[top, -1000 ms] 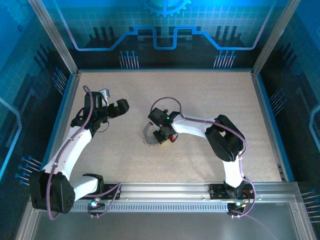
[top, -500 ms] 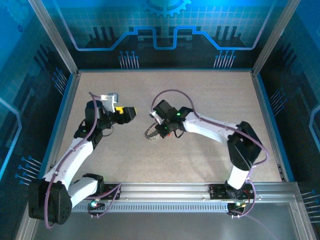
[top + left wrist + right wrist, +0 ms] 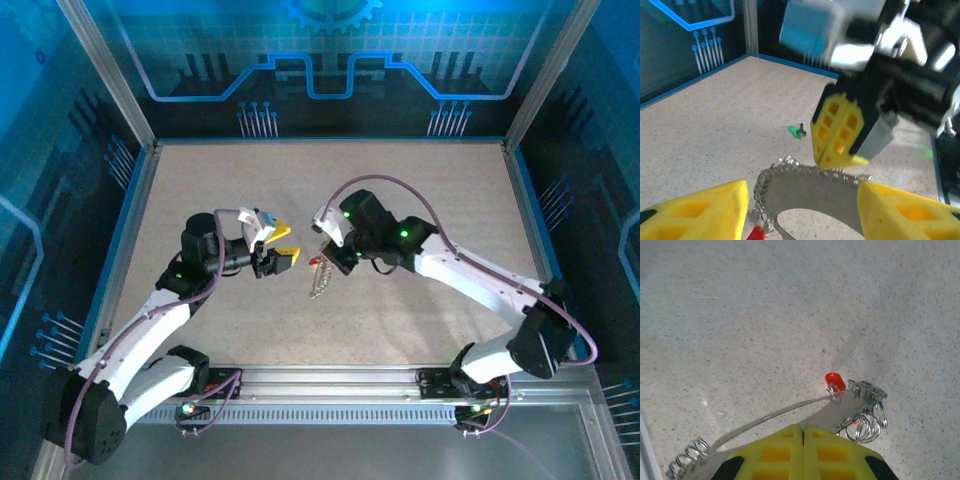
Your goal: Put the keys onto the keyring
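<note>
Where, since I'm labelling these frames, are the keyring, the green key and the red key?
keyring [image 3: 812,194]: left wrist view, on its flat grey band.
green key [image 3: 794,131]: left wrist view, on its green head.
red key [image 3: 834,379]: right wrist view, on its red head.

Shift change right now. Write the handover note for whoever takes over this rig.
Right tool: shut on the flat grey metal keyring, which is lifted over the speckled table.
Left tool: open, one finger on either side of the keyring.
Small red-headed key: appears hooked on the keyring.
Small green-headed key: loose on the table.
Left to do: thread the green-headed key.
</note>
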